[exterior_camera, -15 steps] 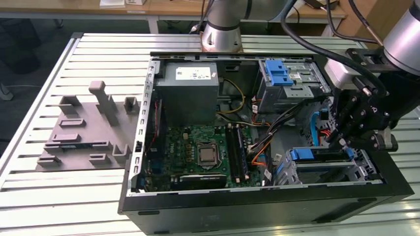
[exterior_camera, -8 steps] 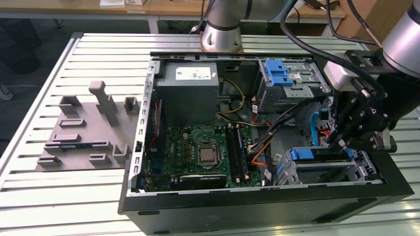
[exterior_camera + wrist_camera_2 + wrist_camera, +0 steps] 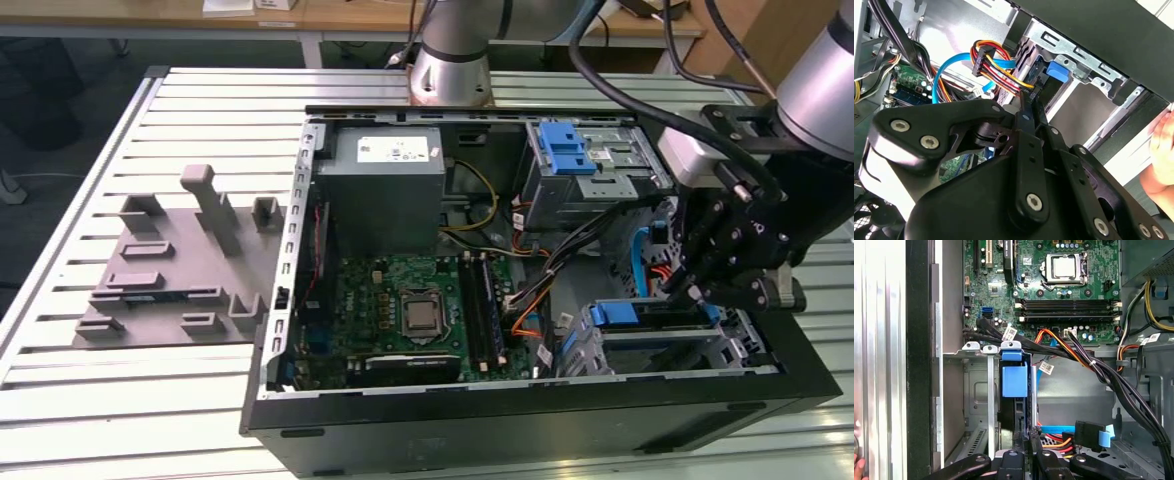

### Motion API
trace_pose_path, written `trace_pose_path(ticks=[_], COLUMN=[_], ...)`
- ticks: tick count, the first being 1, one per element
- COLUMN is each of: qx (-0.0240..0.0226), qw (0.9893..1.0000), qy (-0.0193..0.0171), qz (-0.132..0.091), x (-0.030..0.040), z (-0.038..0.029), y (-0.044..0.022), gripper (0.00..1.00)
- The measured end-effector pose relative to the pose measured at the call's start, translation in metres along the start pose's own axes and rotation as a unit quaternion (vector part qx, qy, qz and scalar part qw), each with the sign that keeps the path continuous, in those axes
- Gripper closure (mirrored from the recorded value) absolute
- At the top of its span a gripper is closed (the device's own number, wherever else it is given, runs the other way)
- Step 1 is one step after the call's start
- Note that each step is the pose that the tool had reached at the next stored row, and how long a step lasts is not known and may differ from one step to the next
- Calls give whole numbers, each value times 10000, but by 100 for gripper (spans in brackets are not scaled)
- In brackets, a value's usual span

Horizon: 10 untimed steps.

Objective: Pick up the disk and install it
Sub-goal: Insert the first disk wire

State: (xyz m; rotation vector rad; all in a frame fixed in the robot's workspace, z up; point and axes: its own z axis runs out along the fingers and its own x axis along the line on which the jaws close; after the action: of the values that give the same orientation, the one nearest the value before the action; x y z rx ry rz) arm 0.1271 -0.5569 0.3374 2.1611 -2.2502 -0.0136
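Observation:
The disk (image 3: 647, 318) sits on edge in the lower drive cage (image 3: 674, 352) at the exterior view's right, its blue side rail showing. My black gripper (image 3: 691, 293) hangs just over that cage. Its tips are at the end of the disk nearest the case wall. In the first wrist view the blue rail of the disk (image 3: 1014, 382) stands in the cage slot, straight ahead of the gripper (image 3: 1025, 436). In the second wrist view the gripper (image 3: 1029, 106) has its fingers drawn together, pointing at the disk (image 3: 1056, 71). Something thin is between the fingers.
Orange and blue cables (image 3: 527, 300) cross beside the cage. The motherboard (image 3: 414, 310), grey power-supply box (image 3: 384, 190) and an upper cage with a blue latch (image 3: 577, 150) take up the rest of the case. A grey fixture (image 3: 174, 270) lies on the table. A person's hand (image 3: 1161, 155) is by the case wall.

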Motion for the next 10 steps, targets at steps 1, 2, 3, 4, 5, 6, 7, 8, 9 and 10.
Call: trace_pose_path(ticks=[1,2,3,4,5,6,7,8,9,10], qx=[0,0,0,0,0,0,0,0,0,0], qw=[10000,10000,10000,10000,10000,10000,10000,10000,10000,10000], qy=[0,-1,-1,0,0,-1,-1,-1,-1,0], qz=[3,5,8,11,14,18,21,24,26,29], x=[0,1,2,3,4,5,6,7,7,7], z=[1,2,2,3,3,4,5,5,5,5], y=[0,0,0,0,0,0,0,0,0,0], gripper=[84,84,84,84,84,84,84,84,84,84])
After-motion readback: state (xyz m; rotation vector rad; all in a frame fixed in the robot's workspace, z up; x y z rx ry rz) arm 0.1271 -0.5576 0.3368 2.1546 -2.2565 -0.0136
